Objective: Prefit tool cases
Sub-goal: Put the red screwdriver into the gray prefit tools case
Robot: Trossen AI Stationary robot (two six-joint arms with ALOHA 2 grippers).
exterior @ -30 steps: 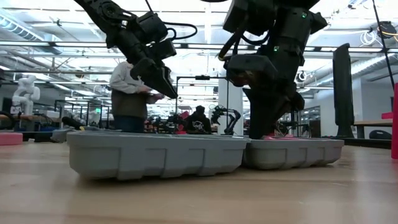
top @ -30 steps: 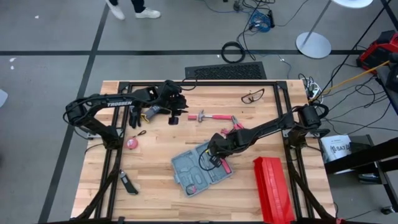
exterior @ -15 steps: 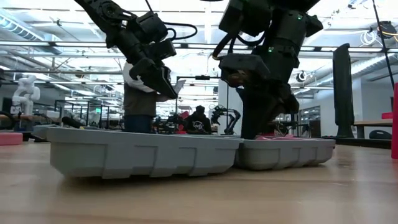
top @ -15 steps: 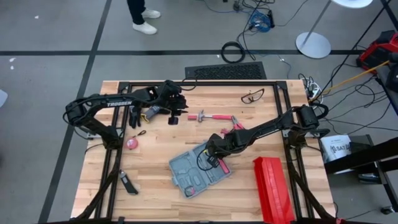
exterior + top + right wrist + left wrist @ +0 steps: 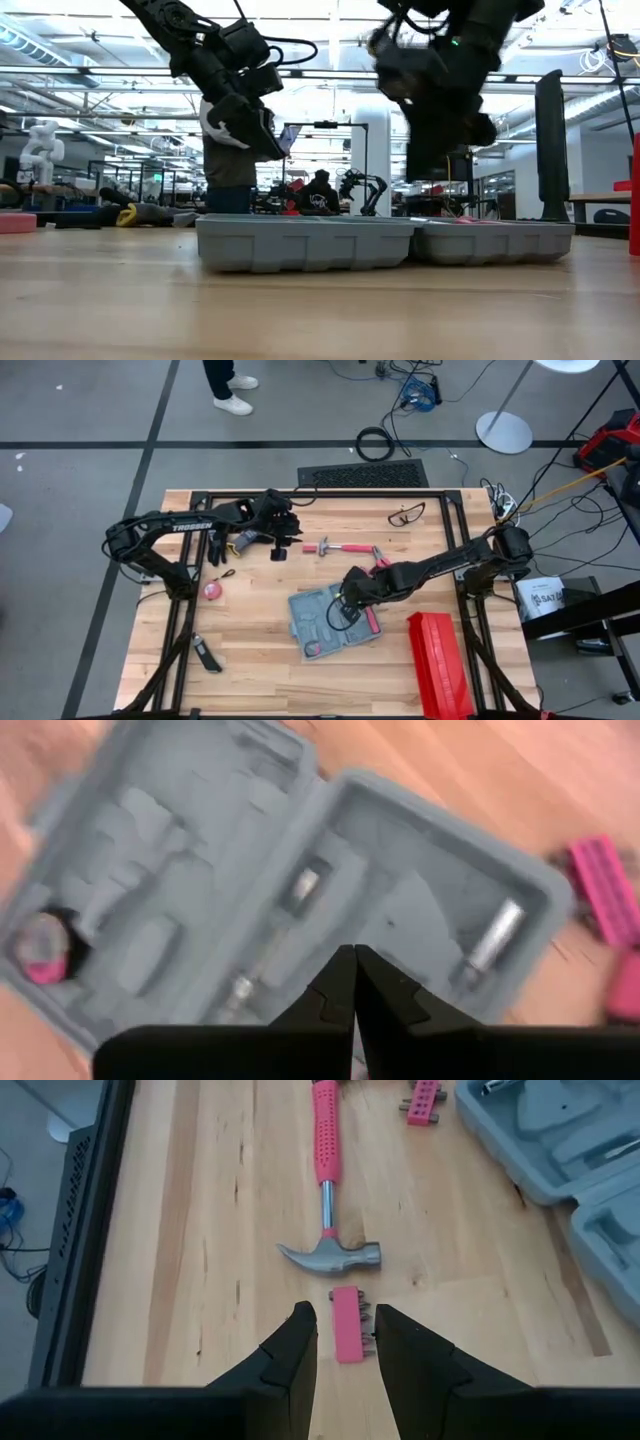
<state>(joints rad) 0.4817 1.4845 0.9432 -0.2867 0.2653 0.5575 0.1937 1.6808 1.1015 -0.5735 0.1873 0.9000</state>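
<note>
High view: tool case (image 5: 322, 622) swung rightward, right tool (image 5: 347, 598) pinched shut, empty, above it.

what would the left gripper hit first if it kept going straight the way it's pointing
Probably the small pink bit holder, which lies on the table right ahead of the open left gripper, lined up with the gap between its fingers. Just past it is the head of the pink-handled hammer. How high the gripper hangs is unclear.
</note>
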